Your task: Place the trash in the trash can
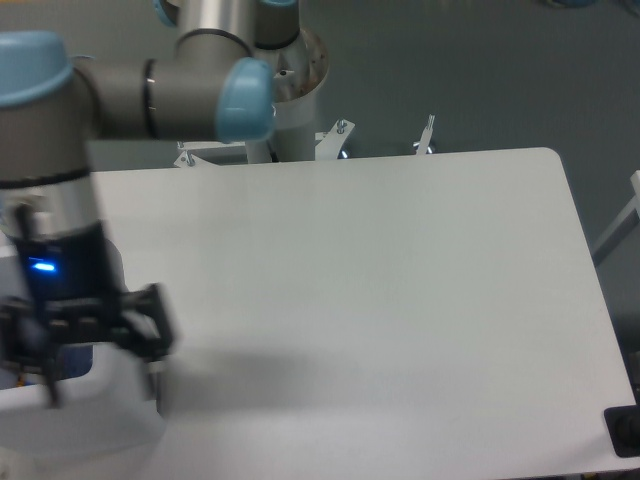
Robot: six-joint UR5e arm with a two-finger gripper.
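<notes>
the white table [380, 300] is filling most of the view, its bare top running from the far edge to the near right corner. the grey arm [60, 150] with pale blue joint caps is reaching across the upper left and turning down over the near left corner, where a blue light is glowing on its wrist. the trash can [100, 425], a white bin, is sitting at that near left corner, and its rounded front wall and part of its inside are showing beneath the arm. the end effector [100, 370] is hanging directly above the bin with its two dark fingers [155, 335] spread apart and gripping nothing. the trash is lying mostly out of sight, the bin's interior being partly covered by the wrist.
</notes>
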